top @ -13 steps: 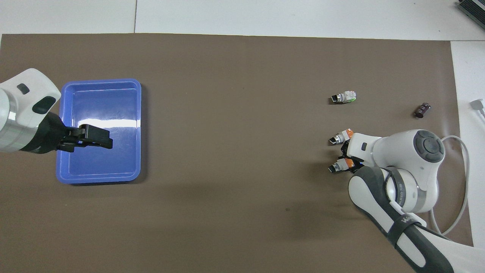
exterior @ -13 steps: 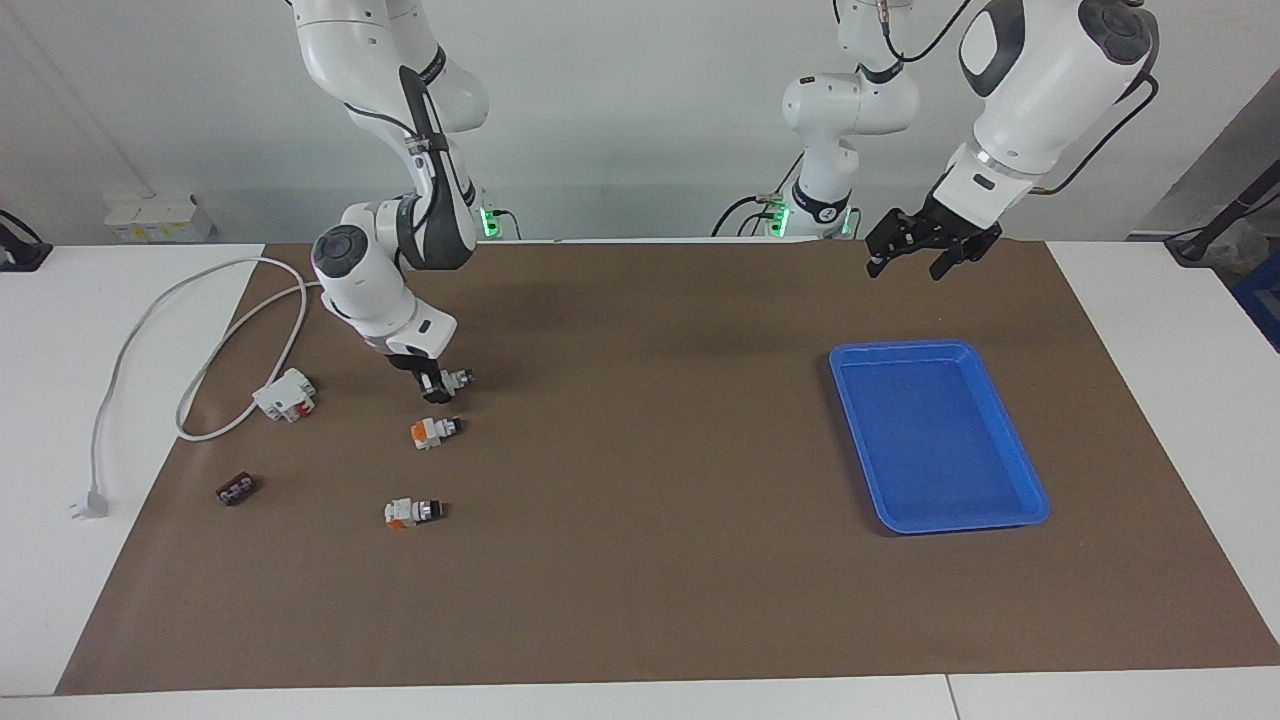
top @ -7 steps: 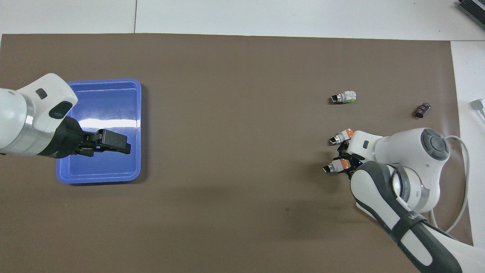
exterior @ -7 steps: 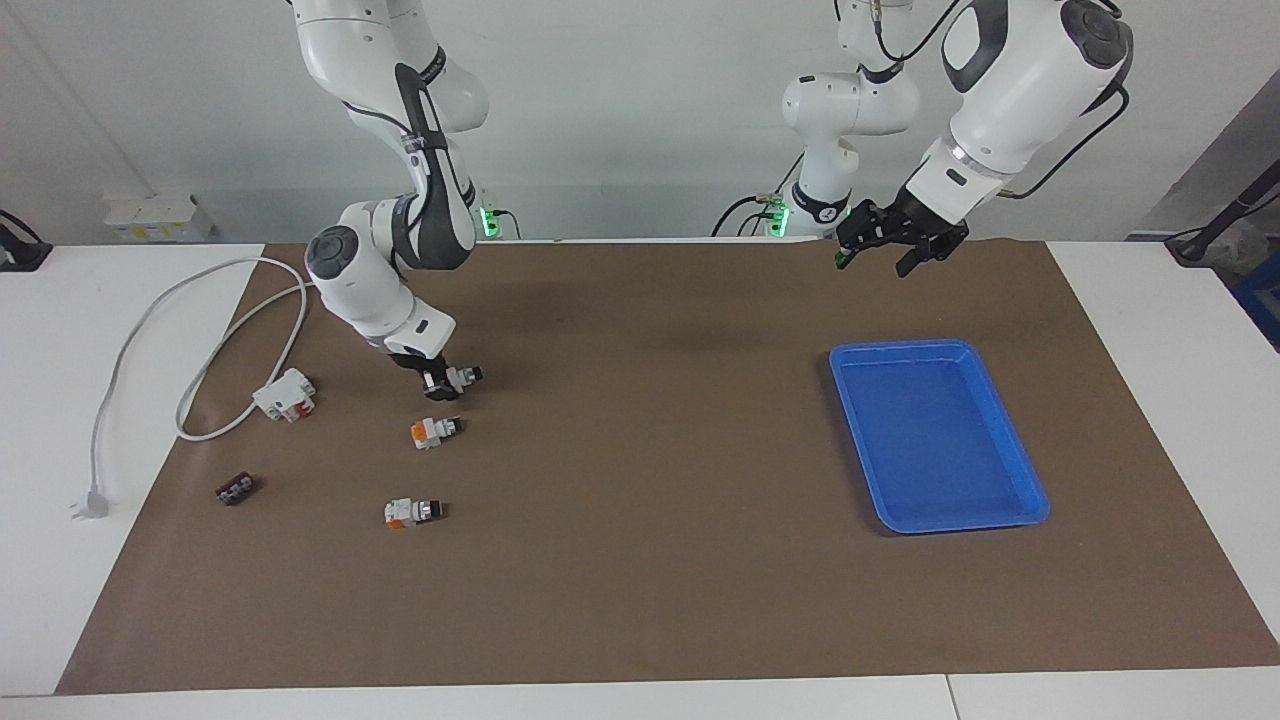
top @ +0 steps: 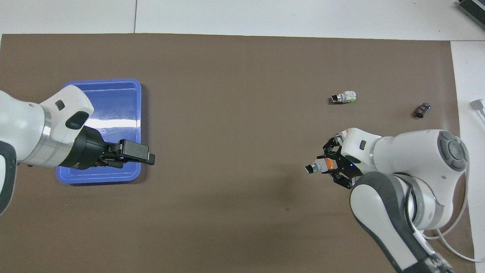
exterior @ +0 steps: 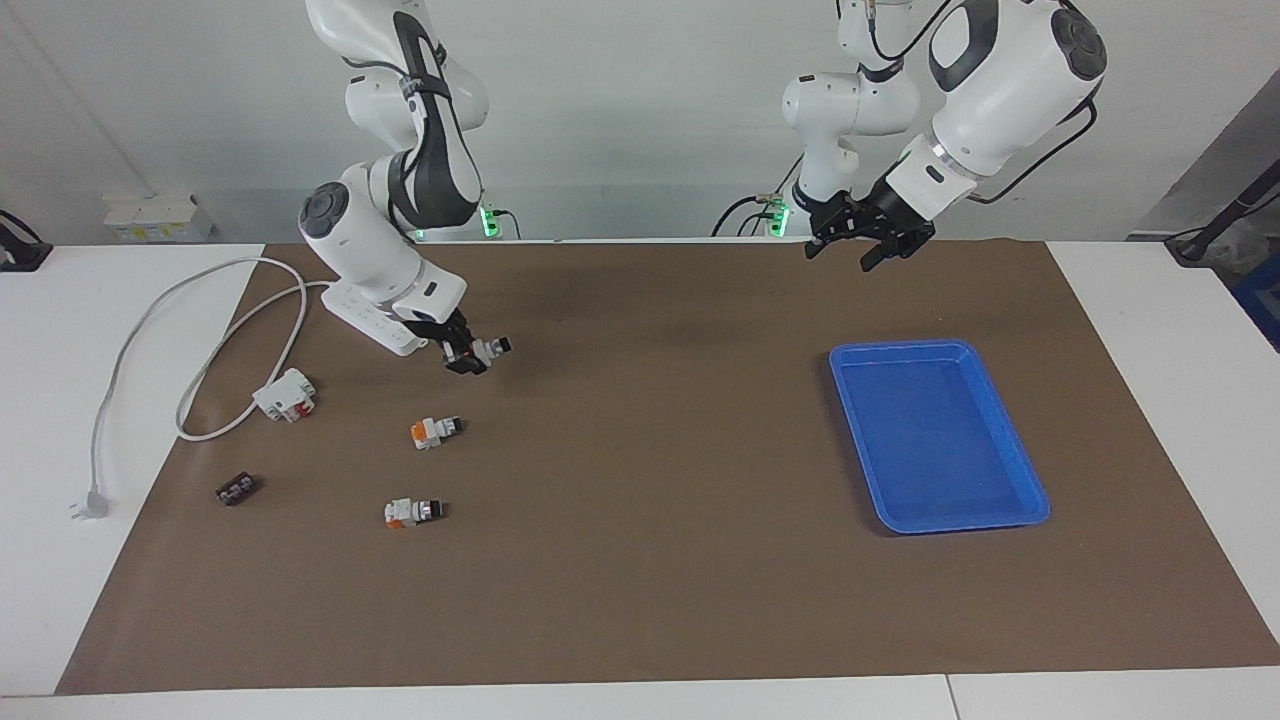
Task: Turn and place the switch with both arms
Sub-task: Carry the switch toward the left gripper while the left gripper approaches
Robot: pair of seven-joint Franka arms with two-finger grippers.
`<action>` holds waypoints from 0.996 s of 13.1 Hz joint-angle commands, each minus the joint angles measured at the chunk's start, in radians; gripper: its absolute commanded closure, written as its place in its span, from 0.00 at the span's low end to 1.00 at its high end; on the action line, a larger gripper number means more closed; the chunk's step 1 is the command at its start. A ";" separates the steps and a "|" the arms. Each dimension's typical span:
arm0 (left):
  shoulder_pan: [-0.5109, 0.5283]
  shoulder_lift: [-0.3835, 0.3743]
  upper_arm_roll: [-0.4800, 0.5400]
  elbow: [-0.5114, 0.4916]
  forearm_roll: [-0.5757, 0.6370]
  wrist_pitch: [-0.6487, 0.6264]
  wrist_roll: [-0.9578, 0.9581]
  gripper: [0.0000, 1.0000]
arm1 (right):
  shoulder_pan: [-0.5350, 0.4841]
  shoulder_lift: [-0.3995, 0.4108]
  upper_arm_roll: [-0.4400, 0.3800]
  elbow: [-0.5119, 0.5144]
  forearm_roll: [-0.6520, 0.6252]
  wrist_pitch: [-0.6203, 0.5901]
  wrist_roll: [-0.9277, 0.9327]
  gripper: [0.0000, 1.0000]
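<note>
My right gripper [exterior: 468, 353] is shut on one switch [exterior: 492, 347], a small white block with an orange end and black tip, and holds it in the air above the brown mat. Its black tip points toward the middle of the table. In the overhead view the right gripper [top: 333, 167] carries the switch [top: 316, 167] tip first. Two more switches lie on the mat, one [exterior: 435, 431] under the right gripper's earlier spot and one [exterior: 412, 511] farther from the robots. My left gripper [exterior: 862, 238] hangs open and empty in the air, over the blue tray's corner [top: 141, 153].
The blue tray [exterior: 930, 440] lies toward the left arm's end. Toward the right arm's end are a white power strip [exterior: 375, 318] with its cable, a white-and-red block [exterior: 285, 394] and a small dark brown block [exterior: 236, 488].
My right gripper has lifted the switch off the mat and carried it toward the table's middle. The left gripper has swung from above the tray toward the middle.
</note>
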 commanded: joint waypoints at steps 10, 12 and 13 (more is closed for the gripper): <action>-0.146 -0.112 0.010 -0.199 -0.399 0.203 -0.327 0.35 | 0.053 -0.065 0.182 0.056 0.447 -0.054 0.108 1.00; -0.158 -0.138 0.011 -0.243 -0.411 0.212 -0.362 0.40 | 0.082 -0.074 0.184 0.056 0.511 -0.024 0.110 1.00; -0.158 -0.152 0.011 -0.265 -0.411 0.211 -0.382 0.40 | 0.098 -0.076 0.184 0.054 0.541 0.008 0.113 1.00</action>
